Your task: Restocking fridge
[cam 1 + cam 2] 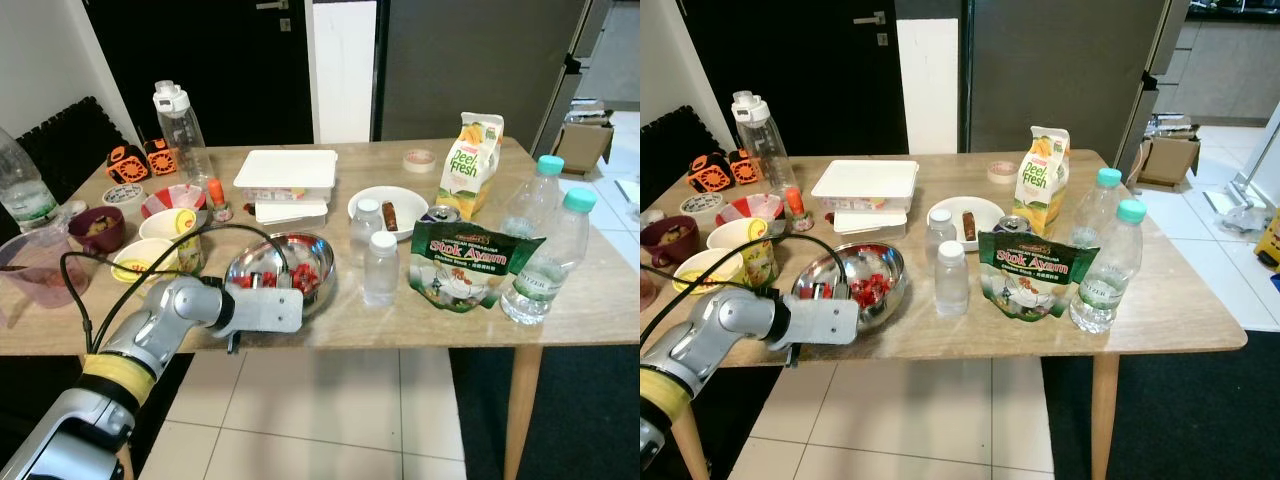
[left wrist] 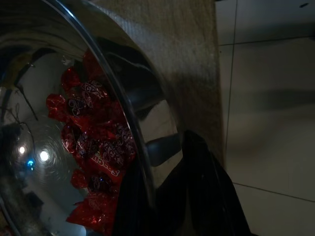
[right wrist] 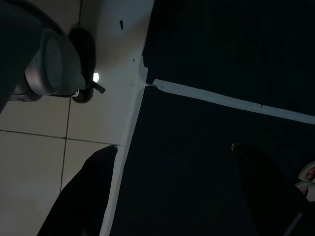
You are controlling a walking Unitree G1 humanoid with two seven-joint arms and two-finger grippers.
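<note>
A steel bowl [image 1: 322, 251] of red-wrapped sweets [image 2: 98, 147] stands near the front edge of the wooden table [image 1: 420, 325]. My left arm reaches over that edge, and my left gripper [image 2: 162, 167] is shut on the bowl's near rim, one finger inside and one finger [image 2: 206, 191] outside. A grey fridge [image 1: 470, 60] stands behind the table. My right gripper [image 3: 172, 187] hangs open, low over a dark rug and pale tiles.
To the right of the bowl stand two small bottles [image 1: 381, 268], a Stok Ayam pouch [image 1: 465, 265], a juice carton [image 1: 470, 150], a can [image 1: 440, 213] and two water bottles [image 1: 555, 255]. Cups and bowls [image 1: 165, 225] crowd the left. A white box [image 1: 286, 170] lies behind.
</note>
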